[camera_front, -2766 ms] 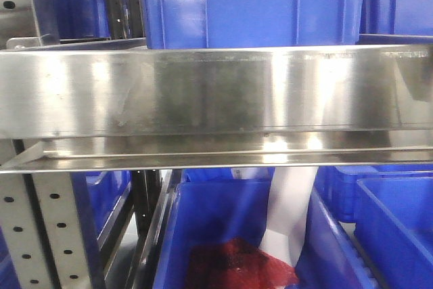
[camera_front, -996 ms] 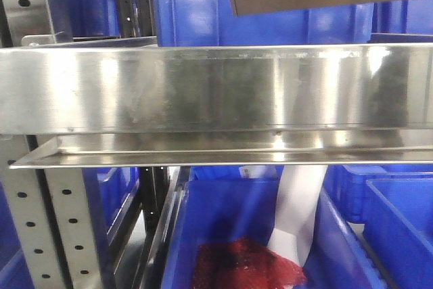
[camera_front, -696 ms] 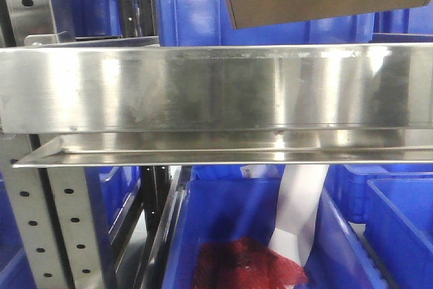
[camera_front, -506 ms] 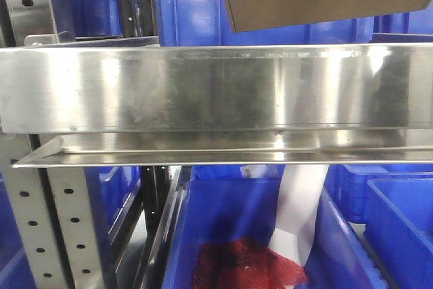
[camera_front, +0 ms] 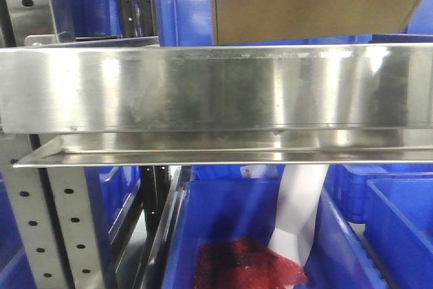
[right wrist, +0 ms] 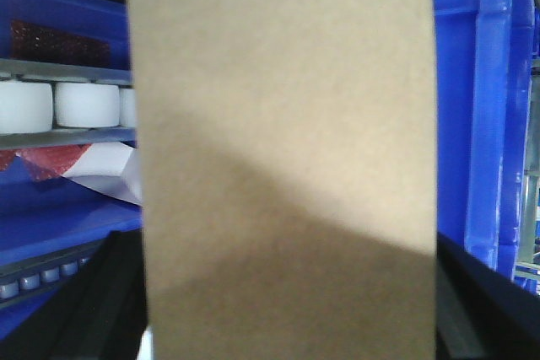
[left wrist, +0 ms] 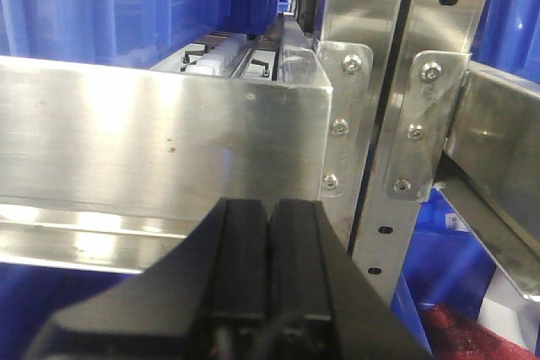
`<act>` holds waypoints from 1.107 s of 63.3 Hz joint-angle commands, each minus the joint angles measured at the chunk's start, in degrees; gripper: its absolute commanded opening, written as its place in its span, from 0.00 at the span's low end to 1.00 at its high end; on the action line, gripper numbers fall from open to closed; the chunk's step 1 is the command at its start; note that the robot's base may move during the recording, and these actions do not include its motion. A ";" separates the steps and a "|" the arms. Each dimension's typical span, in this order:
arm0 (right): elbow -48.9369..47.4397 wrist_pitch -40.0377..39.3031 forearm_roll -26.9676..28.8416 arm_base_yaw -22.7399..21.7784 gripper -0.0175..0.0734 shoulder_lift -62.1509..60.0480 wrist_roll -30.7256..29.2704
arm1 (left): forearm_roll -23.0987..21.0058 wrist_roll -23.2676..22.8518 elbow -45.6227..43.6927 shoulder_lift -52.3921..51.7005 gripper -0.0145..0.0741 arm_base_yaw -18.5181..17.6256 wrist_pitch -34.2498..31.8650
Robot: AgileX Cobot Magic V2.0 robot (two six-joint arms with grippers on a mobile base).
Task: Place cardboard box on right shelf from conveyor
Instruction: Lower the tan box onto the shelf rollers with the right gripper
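Since the cardboard box [camera_front: 308,1] is already off the conveyor, which no view shows, and hangs at the top right of the front view above the steel front lip of the right shelf [camera_front: 203,89], I judge the carry largely done; setting it down and letting go are left. Whether its underside touches the shelf cannot be told, as the lip hides it.

The front view alone shows the box against the shelf, with blue bins [camera_front: 183,1] behind and a lower bin holding something red. The right wrist view shows the box face [right wrist: 287,158] filling the frame between the right end effector's [right wrist: 287,326] dark fingers [right wrist: 97,309], evidently clamped on it. The left wrist view shows the left end effector [left wrist: 268,267] closed and empty, before the shelf's perforated upright posts [left wrist: 396,124].
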 commanded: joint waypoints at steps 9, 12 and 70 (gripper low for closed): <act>-1.53 -4.87 0.14 -0.26 0.88 -1.98 2.53 | -0.27 -0.29 -0.16 -0.68 0.03 -0.01 -4.64; -0.99 -5.21 0.46 -0.98 0.88 -1.92 2.53 | -0.27 -0.29 -0.16 -0.68 0.03 -0.01 -4.64; -0.47 -0.72 10.61 0.19 0.88 -9.50 6.56 | -0.27 -0.29 -0.16 -0.68 0.03 -0.01 -4.64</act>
